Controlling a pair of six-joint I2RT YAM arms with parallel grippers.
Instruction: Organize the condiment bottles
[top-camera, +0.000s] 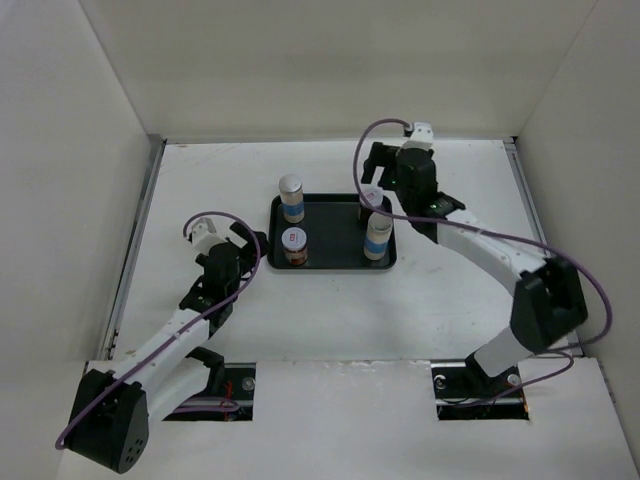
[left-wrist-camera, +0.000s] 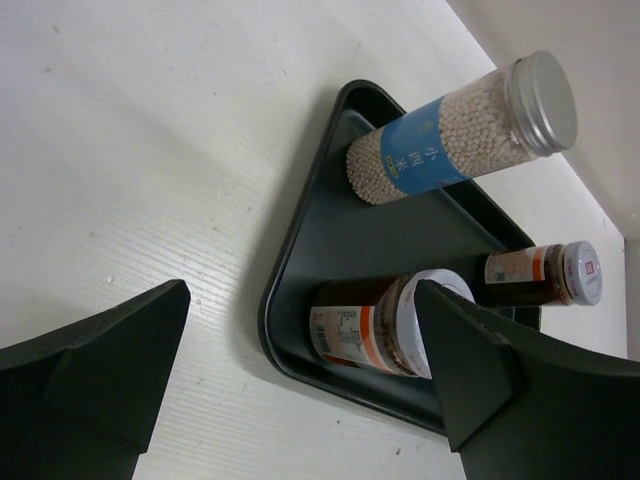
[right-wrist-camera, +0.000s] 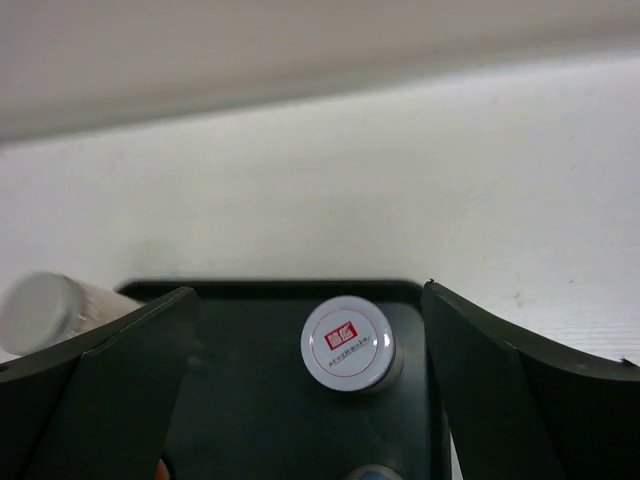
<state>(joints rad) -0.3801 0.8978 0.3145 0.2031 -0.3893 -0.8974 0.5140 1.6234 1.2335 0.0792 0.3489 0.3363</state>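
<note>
Four condiment bottles stand upright in the black tray (top-camera: 335, 262). A tall grey-capped shaker (top-camera: 291, 197) is at the back left and a short brown jar (top-camera: 295, 245) at the front left. Another tall shaker (top-camera: 378, 238) stands front right, with a short jar (top-camera: 371, 202) behind it. My right gripper (top-camera: 373, 188) hovers open over that back-right jar. In the right wrist view its red-white lid (right-wrist-camera: 348, 343) lies between the spread fingers (right-wrist-camera: 110, 380), untouched. My left gripper (top-camera: 247, 246) stands open just left of the tray, facing the front-left jar (left-wrist-camera: 370, 325), holding nothing.
The tray (left-wrist-camera: 320, 210) lies in the middle of a white table, walled at the back and both sides. In the left wrist view the blue-labelled shaker (left-wrist-camera: 460, 130) and the far jar (left-wrist-camera: 545, 275) stand beyond the near one. Purple cables loop over both arms.
</note>
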